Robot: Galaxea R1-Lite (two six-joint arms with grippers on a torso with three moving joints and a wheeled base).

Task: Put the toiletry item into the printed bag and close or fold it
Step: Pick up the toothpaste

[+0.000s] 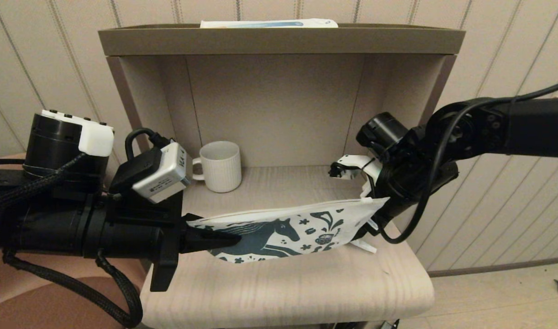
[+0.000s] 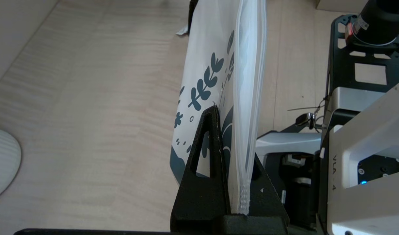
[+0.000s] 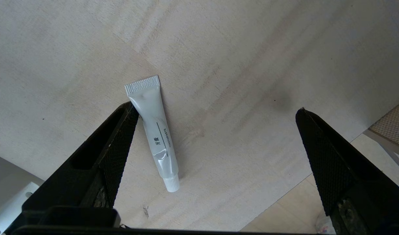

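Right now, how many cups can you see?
1. The mug stands at the back of the table, inside the open box, behind the left claw holding the bag. More could hide behind the arms.

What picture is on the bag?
A dark teal horse on the white printed bag, clearest in the head view.

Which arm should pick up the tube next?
Right. Its claw is open above the tube lying on the table, while the left claw is shut on the bag.
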